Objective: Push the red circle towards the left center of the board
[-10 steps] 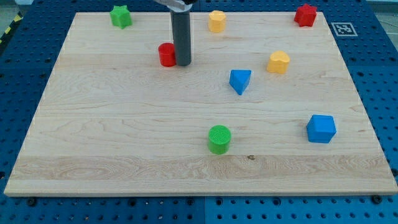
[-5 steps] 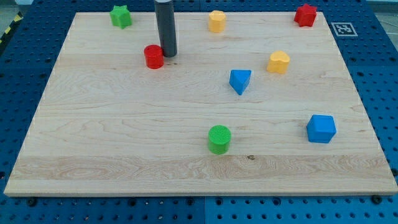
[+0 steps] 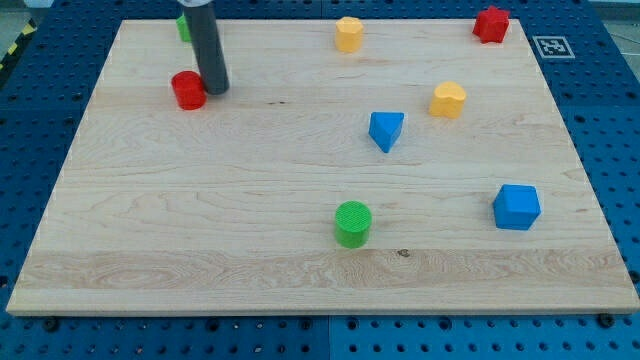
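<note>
The red circle [image 3: 187, 90] sits on the wooden board [image 3: 200, 230] in the upper left part of the view. My tip [image 3: 215, 90] stands just right of it, touching its right side. The dark rod rises from the tip to the view's top edge and hides most of a green block [image 3: 182, 24] behind it.
Other blocks lie on the board: a yellow one [image 3: 348, 33] at top centre, a red star-like one [image 3: 491, 24] at top right, a yellow one [image 3: 448, 100], a blue triangle [image 3: 386, 130], a green circle [image 3: 352, 223] and a blue cube [image 3: 516, 207].
My tip has moved left across the board and pushed the red circle left with it, now by roughly two blocks' widths each half second. The other blocks have not moved.
</note>
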You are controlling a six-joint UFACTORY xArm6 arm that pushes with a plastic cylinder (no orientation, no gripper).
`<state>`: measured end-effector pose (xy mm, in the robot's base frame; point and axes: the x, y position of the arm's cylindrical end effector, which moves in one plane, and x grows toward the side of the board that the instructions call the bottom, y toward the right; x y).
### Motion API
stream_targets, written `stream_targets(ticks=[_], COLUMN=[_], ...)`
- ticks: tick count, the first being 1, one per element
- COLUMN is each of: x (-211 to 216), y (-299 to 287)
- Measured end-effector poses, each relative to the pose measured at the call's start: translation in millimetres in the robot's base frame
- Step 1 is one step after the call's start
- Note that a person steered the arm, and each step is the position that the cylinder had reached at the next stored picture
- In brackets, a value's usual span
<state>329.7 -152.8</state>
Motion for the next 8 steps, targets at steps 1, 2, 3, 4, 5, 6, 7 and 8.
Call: stream_targets(ticks=[1, 2, 3, 4, 5, 6, 7, 8], x=[-21, -23, -19, 6, 11, -4, -9, 18], y=[-30, -35, -53, -53, -53, -53, -33, -11])
